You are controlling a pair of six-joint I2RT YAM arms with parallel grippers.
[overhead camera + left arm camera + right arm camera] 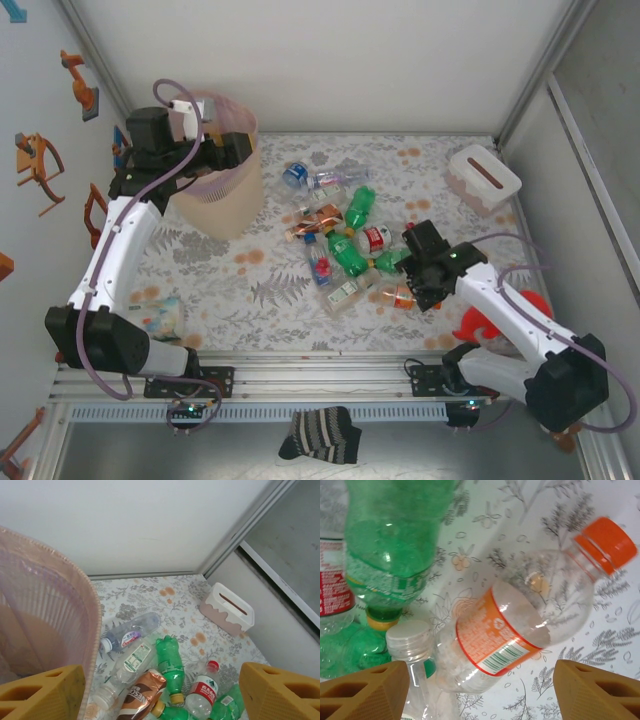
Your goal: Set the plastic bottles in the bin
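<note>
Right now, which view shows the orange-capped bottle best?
Right wrist: the orange-capped bottle lies close up, with its cap, label and crushed body all plain. The top view shows it small and blurry at the pile's near right edge.

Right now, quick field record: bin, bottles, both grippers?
bin: pink bin, upright, far left of the table
bottles: bottle pile lying mid-table, outside the bin
left gripper: left gripper open, empty, up at the bin's rim
right gripper: right gripper open, low over the pile, fingers either side of the orange-capped bottle, not gripping it
other: white slotted box, far right
</note>
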